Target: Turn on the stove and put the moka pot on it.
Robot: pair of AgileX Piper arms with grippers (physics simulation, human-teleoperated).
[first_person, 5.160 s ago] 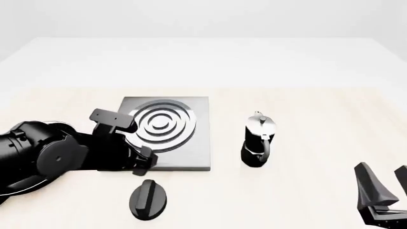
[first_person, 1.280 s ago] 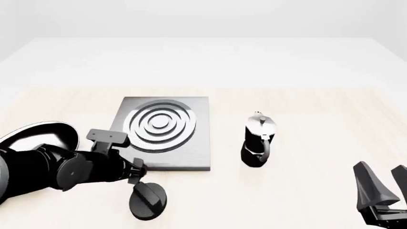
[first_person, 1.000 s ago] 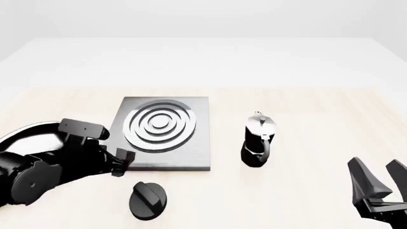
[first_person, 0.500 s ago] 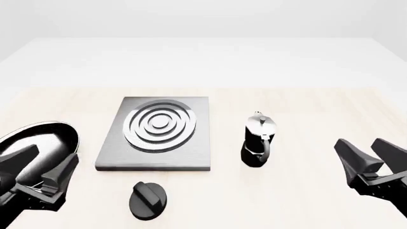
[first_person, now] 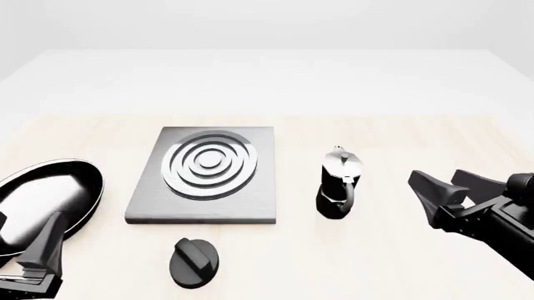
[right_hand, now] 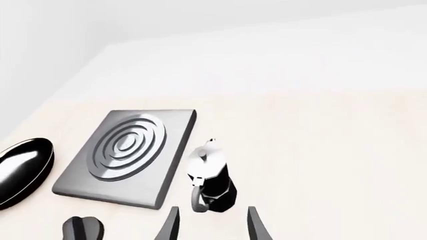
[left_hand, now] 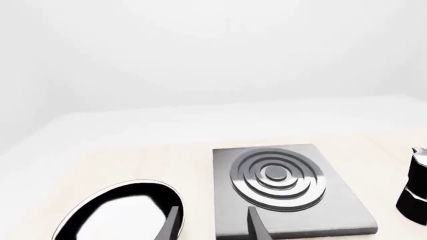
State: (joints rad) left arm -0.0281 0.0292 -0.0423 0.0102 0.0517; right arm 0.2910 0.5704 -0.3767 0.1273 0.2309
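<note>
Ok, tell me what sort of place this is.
Likely a simulated kitchen tabletop: a flat square grey metal stove plate, a small faceted black-and-silver moka pot and a shiny black frying pan on pale wood.

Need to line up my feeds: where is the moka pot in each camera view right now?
Front view: moka pot stands right of center, on the table, apart from the stove.
Left wrist view: only a sliver shows, cut by the picture's edge.
Right wrist view: whole pot, just beyond the open jaws.
Shared landmark: the stove's silver rings, visible in all three.
</note>
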